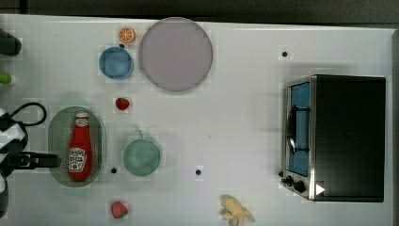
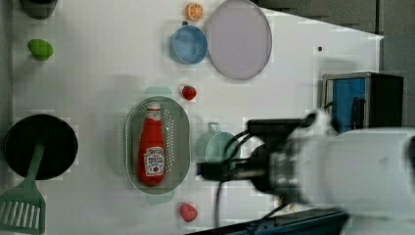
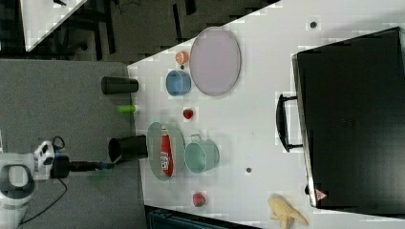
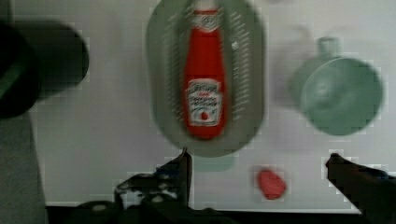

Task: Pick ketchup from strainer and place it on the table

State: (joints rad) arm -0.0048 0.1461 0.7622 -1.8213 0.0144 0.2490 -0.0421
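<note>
Red ketchup [image 4: 202,77] (white cap, white-and-dark label) lies lengthwise in the pale green strainer [image 4: 250,70]; bare table [image 1: 244,117] spreads beyond the green cup [image 1: 141,157]. Gripper [image 4: 257,161] hangs spread wide.

The top view looks straight down on the table [image 1: 235,117], with the gripper [image 1: 47,160] at the top view's left edge. The left view looks down from close behind the arm – the gripper [image 2: 208,170] fills its foreground. The right view is farther back, taking in floor beyond the table edge. The wrist view looks down past the spread fingers [image 4: 184,163]. All four share the strainer [image 1: 55,141] – just ahead of the gripper.
</note>
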